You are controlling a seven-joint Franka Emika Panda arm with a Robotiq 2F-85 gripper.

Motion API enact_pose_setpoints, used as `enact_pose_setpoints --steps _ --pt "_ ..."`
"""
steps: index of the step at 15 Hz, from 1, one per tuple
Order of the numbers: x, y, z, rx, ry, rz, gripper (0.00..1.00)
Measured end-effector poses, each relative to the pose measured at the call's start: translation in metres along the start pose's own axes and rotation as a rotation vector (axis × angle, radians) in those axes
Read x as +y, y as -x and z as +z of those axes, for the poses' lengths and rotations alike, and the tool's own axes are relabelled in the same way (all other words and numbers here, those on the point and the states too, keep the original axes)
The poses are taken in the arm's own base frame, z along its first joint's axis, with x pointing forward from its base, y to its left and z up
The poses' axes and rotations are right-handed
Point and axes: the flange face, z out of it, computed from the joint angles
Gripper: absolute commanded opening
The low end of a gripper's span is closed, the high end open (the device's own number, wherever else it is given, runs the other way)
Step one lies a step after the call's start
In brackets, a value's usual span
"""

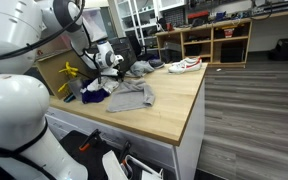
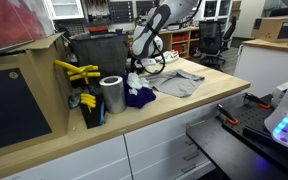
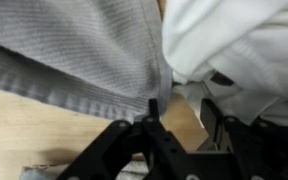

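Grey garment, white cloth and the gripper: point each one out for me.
Grey garment (image 1: 131, 97): exterior view, the middle of the spread fabric.
White cloth (image 3: 234, 45): wrist view, its upper folds.
Gripper (image 3: 181, 112): wrist view, the gap midway between its fingertips.

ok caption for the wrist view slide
Pincer over a wooden table, where a grey cloth meets a white cloth
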Motion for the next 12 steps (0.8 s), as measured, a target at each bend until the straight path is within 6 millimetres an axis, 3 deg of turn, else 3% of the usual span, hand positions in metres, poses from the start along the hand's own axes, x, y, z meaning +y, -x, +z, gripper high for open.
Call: enact_pose_setpoints --steps 3,7,12 --pt "0.012 -0.012 -0.018 -0.002 0.009 -0.003 1.0" --pt "0.043 -0.012 -0.064 -0.126 0.053 0.024 1.0" --pt "0.104 0.014 -0.133 -0.301 0.122 0.11 1.0"
